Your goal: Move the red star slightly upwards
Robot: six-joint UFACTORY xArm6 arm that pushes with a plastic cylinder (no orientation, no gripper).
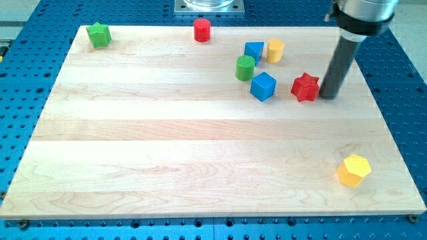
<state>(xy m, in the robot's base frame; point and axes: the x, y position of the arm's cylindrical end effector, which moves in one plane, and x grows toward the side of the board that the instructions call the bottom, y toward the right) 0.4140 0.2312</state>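
The red star (305, 87) lies on the wooden board (167, 147) at the view's upper right. My tip (329, 97) rests on the board just to the star's right, touching or nearly touching it. The dark rod rises from the tip toward the view's top right. A blue cube (263, 86) sits just left of the star.
A green cylinder (245, 68), a blue block (253, 51) and a yellow cylinder (275, 50) cluster above the blue cube. A red cylinder (202, 30) stands at the top centre. A green star (99, 35) is at the top left. A yellow hexagon (353, 170) lies at the lower right.
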